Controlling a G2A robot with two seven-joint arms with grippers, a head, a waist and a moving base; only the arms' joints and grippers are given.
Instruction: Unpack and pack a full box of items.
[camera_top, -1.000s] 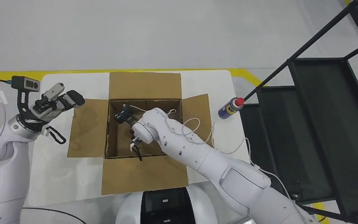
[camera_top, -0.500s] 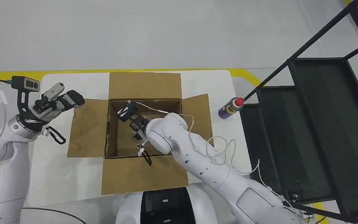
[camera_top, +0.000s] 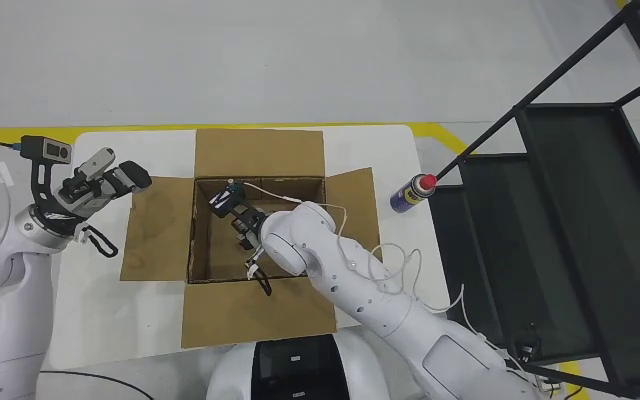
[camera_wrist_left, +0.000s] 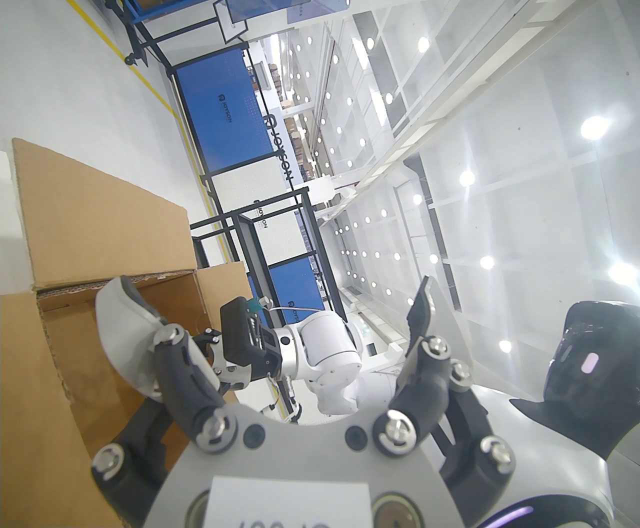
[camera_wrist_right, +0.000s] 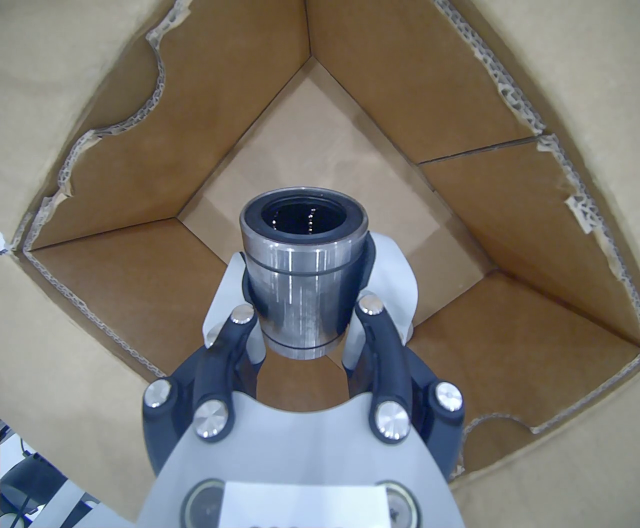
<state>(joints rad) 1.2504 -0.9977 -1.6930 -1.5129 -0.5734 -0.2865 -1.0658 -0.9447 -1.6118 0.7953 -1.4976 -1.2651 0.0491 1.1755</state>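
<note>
An open cardboard box (camera_top: 260, 152) stands in the middle of the white table (camera_top: 100, 300), its flaps spread outward. My right arm (camera_top: 295, 240) goes down into the box. In the right wrist view my right gripper (camera_wrist_right: 310, 275) is shut on a steel cylinder (camera_wrist_right: 300, 235) with a hollow bore, held above the bare box bottom (camera_wrist_right: 320, 150). My left gripper (camera_top: 112, 172) hangs open with nothing in it over the table's left side, beside the box's left flap. The left wrist view has the left gripper (camera_wrist_left: 272, 300) tilted upward, with the box (camera_wrist_left: 100, 220) and the right wrist (camera_wrist_left: 320, 345) beyond it.
A blue spray can with a red cap (camera_top: 411, 192) stands at the table's right edge. A black metal rack (camera_top: 560, 200) stands close on the right. A white cable (camera_top: 350, 225) trails along the right arm over the box's right flap.
My right arm has risen a little inside the box over the first half second, then held still. The left arm has not moved.
</note>
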